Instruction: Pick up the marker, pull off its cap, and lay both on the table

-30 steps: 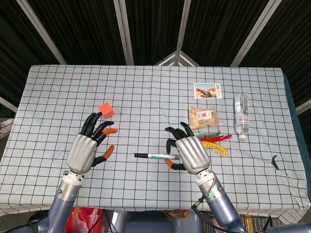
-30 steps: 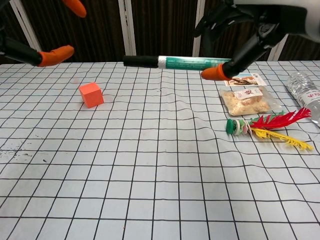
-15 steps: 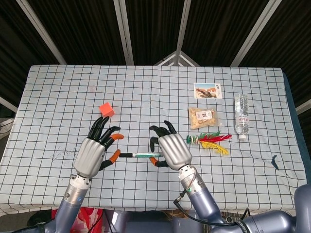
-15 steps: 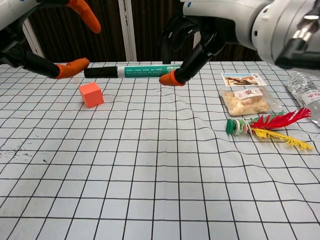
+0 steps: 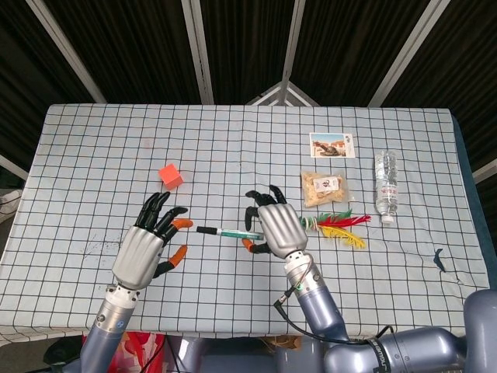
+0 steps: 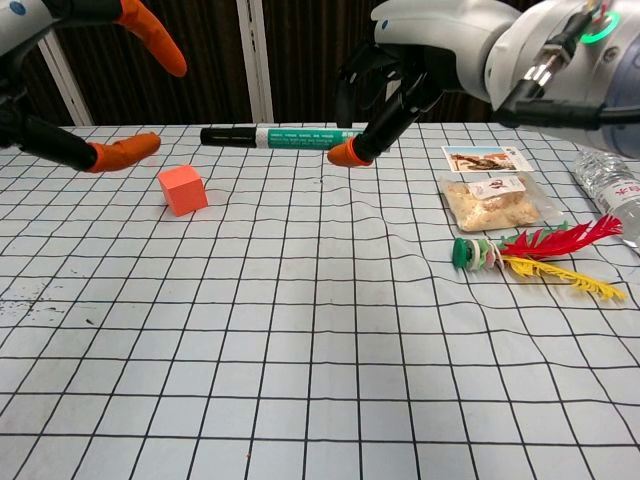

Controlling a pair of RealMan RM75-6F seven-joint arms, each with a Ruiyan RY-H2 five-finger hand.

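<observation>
Your right hand (image 5: 277, 228) pinches the marker (image 6: 275, 137) aloft above the table (image 5: 233, 148), level, its long axis crosswise; the black cap (image 6: 227, 136) points toward your left hand (image 5: 146, 245), spread, empty, just beside it.

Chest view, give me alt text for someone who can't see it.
The right hand holds a capped marker level above the checked table, its black cap pointing toward the open left hand. An orange cube, snack bag and feathered shuttlecock lie below.
</observation>
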